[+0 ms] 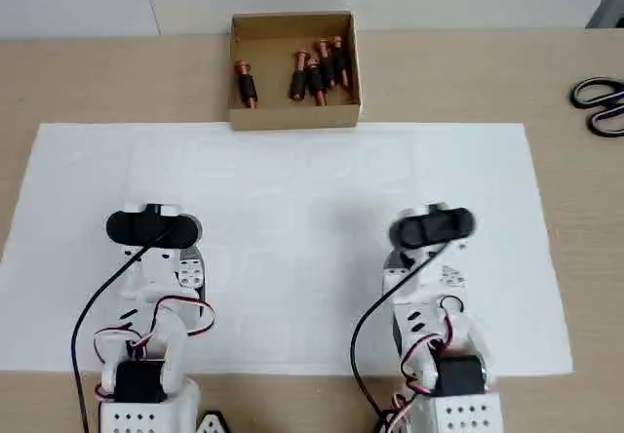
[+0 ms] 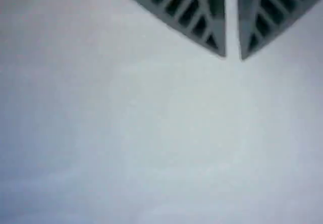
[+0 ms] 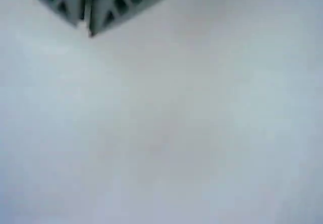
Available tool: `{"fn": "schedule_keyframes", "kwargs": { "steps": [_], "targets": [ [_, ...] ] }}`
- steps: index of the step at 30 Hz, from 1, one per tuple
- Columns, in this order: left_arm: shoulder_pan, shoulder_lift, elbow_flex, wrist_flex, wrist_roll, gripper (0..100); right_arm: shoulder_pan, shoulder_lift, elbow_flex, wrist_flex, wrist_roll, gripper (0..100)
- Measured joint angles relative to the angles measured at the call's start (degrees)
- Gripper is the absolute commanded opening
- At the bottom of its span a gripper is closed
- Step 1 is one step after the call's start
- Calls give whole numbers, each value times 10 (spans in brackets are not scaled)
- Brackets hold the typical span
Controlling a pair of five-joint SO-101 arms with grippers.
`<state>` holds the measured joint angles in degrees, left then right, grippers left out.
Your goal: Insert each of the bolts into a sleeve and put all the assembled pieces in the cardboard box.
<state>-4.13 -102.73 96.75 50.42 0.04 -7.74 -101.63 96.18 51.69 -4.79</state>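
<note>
white sheet (image 1: 292, 189) on wooden table (image 1: 97, 72), assembled bolts (image 1: 317, 70) inside cardboard box (image 1: 292, 118)

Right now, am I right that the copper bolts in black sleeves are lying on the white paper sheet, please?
Not quite: the high view shows the copper bolts in black sleeves lying inside the brown cardboard box, beyond the white paper sheet.

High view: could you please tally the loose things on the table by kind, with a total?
Brown cardboard box: 1
Copper bolts in black sleeves, lying in that box: 5
White paper sheet: 1
Black-handled scissors: 1
Total: 8
</note>
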Motion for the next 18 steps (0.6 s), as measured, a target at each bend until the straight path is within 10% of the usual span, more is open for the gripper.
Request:
{"fn": "schedule_keyframes", "kwargs": {
  "steps": [18],
  "targets": [
    [0,0,0,0,0,6,4,-11,-1,33,-69,5]
  ]
}}
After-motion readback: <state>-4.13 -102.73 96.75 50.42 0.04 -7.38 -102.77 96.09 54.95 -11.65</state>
